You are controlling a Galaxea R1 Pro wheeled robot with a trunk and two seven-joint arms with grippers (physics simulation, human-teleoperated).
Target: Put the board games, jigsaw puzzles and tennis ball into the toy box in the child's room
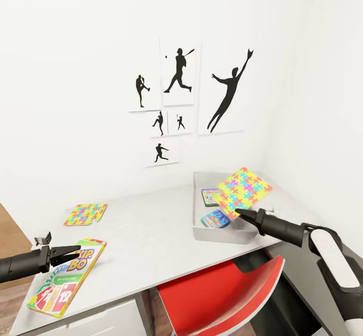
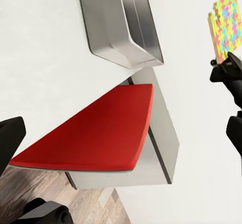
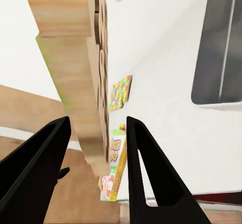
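Holding a jigsaw puzzle (image 1: 245,191) by its lower edge, my right gripper (image 1: 238,214) is clenched on it and carries it tilted over the grey toy box (image 1: 222,234) on the table (image 1: 151,235). In the right wrist view the puzzle's plain cardboard back (image 3: 75,72) runs up between the fingers (image 3: 146,168), so the pinch sits right at the rim. It looks thin, stiff and light, so an edge pinch is enough, though a flat board held at one edge may pivot if I swing fast.

Two small boxes already lie inside the toy box: a green one (image 1: 210,196) and a light blue one (image 1: 216,218). I judge them to be board games.

On the table the second jigsaw puzzle (image 1: 86,214) lies flat, well apart from the box, and a board game (image 1: 68,277) with bright cards on its lid lies near the front edge. My left gripper (image 1: 70,250) hovers just at that game's near corner; its pincer is released. For the flat pieces I would go for an overhanging edge or corner.
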